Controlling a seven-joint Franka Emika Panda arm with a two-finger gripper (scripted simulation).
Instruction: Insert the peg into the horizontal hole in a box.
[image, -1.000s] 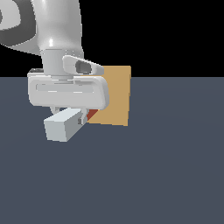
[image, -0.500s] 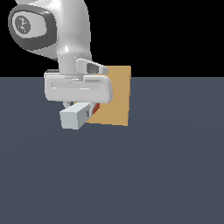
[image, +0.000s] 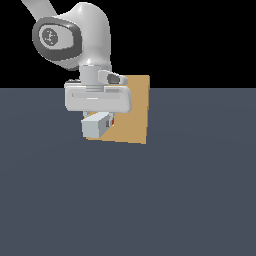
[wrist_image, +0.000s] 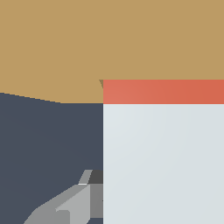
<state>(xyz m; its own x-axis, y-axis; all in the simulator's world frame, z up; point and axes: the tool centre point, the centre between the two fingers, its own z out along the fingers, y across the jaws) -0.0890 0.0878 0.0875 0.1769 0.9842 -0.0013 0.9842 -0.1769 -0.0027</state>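
You see a flat, dark slate-blue floor (image: 190, 200) filling the lower two thirds of the exterior view, from the left edge to the right edge. It is plain and even in colour, with no marks or seams you could pick out. Its far edge runs as a straight horizontal line across the frame, well above the middle. Above that line you have a solid black backdrop (image: 200, 40) covering the upper part of the frame. In the wrist view the same slate-blue surface (wrist_image: 48, 140) shows in the left part of the picture.
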